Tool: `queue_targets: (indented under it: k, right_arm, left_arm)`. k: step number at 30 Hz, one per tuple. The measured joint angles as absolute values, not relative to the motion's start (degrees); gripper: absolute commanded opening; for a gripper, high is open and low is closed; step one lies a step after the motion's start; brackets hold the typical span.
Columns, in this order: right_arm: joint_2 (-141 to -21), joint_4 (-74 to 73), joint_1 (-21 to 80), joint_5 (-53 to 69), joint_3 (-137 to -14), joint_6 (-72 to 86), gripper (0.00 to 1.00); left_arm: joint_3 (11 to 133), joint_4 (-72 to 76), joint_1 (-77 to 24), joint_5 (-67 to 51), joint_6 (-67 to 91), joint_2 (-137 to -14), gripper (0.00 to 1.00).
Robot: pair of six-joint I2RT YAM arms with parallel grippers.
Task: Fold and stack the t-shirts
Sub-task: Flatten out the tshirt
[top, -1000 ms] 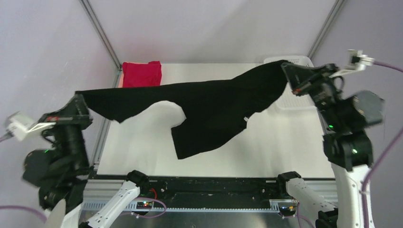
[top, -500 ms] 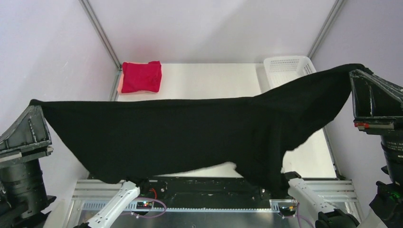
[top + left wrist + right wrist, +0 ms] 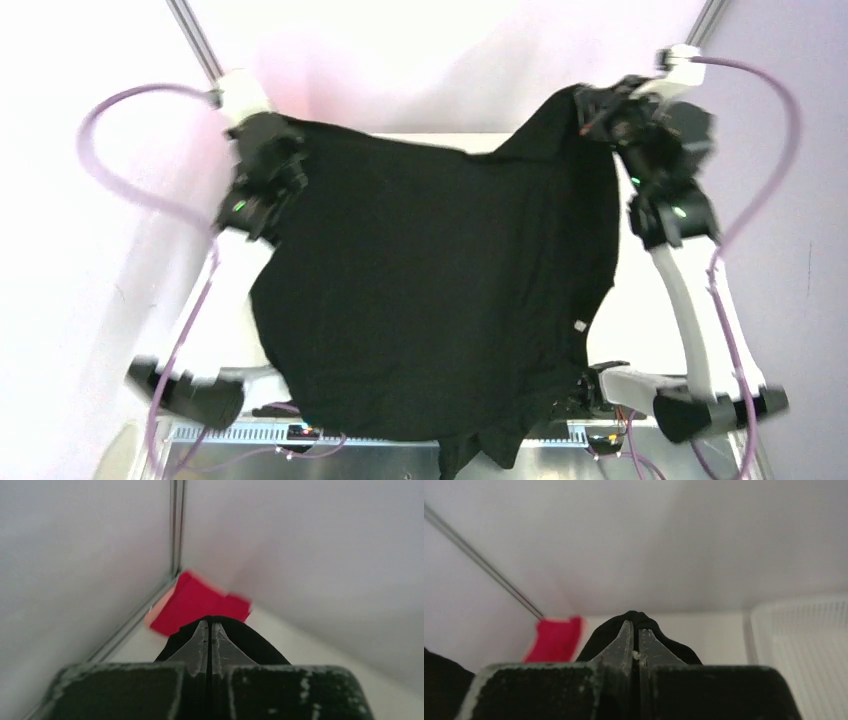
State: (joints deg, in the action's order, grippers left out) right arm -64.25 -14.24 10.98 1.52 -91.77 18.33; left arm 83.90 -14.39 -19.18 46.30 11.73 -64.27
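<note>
The large black t-shirt (image 3: 430, 290) hangs spread out between my two raised grippers and drapes down over the table's near edge. My left gripper (image 3: 290, 135) is shut on its upper left edge; in the left wrist view the gripper (image 3: 208, 624) pinches black cloth (image 3: 260, 647). My right gripper (image 3: 590, 105) is shut on the upper right edge; in the right wrist view the gripper (image 3: 634, 625) pinches black cloth (image 3: 611, 630). The folded red t-shirt (image 3: 197, 602) lies in the far left corner, also in the right wrist view (image 3: 555, 640); the black shirt hides it from above.
The white mesh basket (image 3: 809, 640) stands at the far right of the table. Metal frame posts rise at the far left corner (image 3: 176, 527) and the far right corner (image 3: 705, 22). Purple cables (image 3: 130, 130) loop beside both arms.
Both arms have swung from wide at the table's sides slightly down and toward the back. The black shirt went from a stretched horizontal band to a hanging sheet that covers the table.
</note>
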Motion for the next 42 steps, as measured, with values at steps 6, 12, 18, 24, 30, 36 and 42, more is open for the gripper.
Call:
queue_targets:
  k: [6, 12, 18, 24, 30, 36, 42]
  right_arm:
    - [-82.65, -8.38, 10.96, 2.15, -79.99, 17.91, 0.04]
    - [-103.02, -5.63, 11.09, 4.51, -82.67, 18.85, 0.87]
    - [-111.24, -9.76, 11.68, 5.50, -89.82, 17.85, 0.99]
    - [-103.77, -9.93, 12.88, 5.08, -85.19, 19.05, 0.99]
    - [-96.18, -15.00, 15.07, 5.17, -76.99, 21.21, 0.99]
    - [-102.26, -17.19, 16.84, 6.44, -75.66, 23.20, 0.99]
    - [-111.35, -16.47, 16.84, 6.90, -76.60, 27.33, 1.00]
  left_arm:
    - [79.94, -14.52, -14.94, 46.19, 14.35, -94.02, 0.26]
    - [81.82, -17.82, -13.34, 45.30, 15.81, -110.96, 0.99]
    - [85.08, -17.63, -13.26, 44.60, 16.08, -108.73, 1.00]
    - [79.18, -16.75, -13.26, 36.10, 19.14, -97.43, 1.00]
    - [68.99, -15.70, -13.26, 24.10, 24.86, -89.86, 1.00]
    - [58.59, -16.21, -13.28, 18.39, 29.58, -89.78, 1.00]
    - [53.41, -16.78, -13.28, 18.15, 31.79, -89.89, 1.00]
